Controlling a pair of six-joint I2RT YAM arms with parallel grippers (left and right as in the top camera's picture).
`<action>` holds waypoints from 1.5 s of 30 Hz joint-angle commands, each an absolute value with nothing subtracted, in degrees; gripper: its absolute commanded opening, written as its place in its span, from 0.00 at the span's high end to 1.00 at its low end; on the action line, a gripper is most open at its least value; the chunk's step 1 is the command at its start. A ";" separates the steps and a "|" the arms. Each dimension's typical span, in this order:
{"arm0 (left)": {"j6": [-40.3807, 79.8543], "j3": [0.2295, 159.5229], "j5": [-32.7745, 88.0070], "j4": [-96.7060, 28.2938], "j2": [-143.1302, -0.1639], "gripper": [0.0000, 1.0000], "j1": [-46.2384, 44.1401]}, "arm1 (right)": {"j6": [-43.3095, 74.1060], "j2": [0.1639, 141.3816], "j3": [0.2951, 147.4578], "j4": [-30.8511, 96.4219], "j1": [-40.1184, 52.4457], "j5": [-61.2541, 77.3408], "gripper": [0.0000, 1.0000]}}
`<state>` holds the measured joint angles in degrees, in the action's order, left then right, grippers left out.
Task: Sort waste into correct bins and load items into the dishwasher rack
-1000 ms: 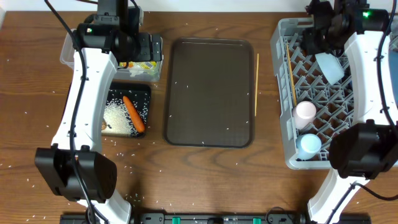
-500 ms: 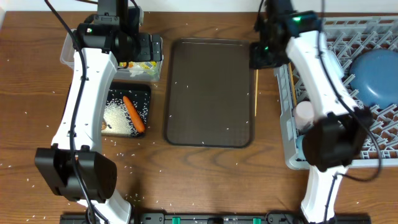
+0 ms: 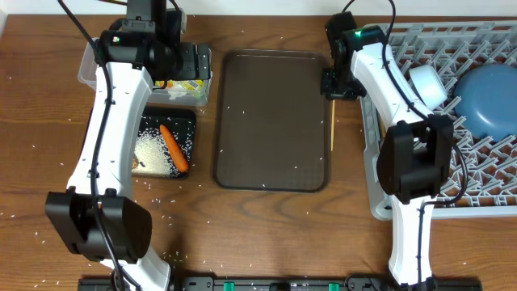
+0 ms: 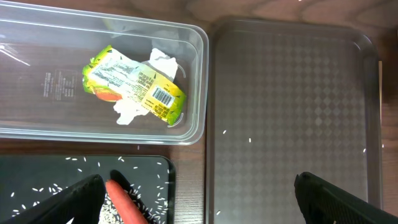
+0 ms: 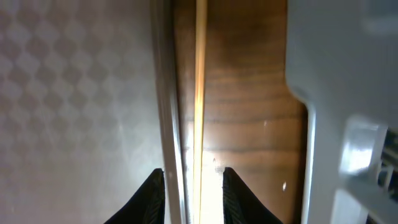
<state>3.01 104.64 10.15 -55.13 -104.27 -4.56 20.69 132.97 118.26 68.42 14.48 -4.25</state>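
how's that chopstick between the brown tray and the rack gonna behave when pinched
The wooden chopstick looks thin and straight, so it is probably stiff and very light. It lies flat on the table beside the brown tray's rim, so it may roll or skid when pinched. The right gripper straddles it near one end, so it could droop.

one each: carrot, foil wrapper, clear tub, black tray, brown tray, dishwasher rack, blue bowl, chopstick on the table.

We have swung our right gripper off the rack to straddle the chopstick beside the brown tray.
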 commanded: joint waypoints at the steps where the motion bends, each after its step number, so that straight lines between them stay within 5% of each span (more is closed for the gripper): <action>1: 3.33 104.86 10.02 -55.27 -104.49 0.02 -4.36 | 22.26 135.90 118.32 67.57 14.17 -6.24 0.76; 37: 3.33 104.86 10.02 -55.27 -104.49 0.02 -4.36 | 18.52 140.03 117.99 61.36 11.79 -7.03 0.80; 45: 3.33 104.86 10.02 -55.27 -104.49 0.02 -4.36 | 14.44 140.03 117.99 59.75 11.81 -3.60 0.74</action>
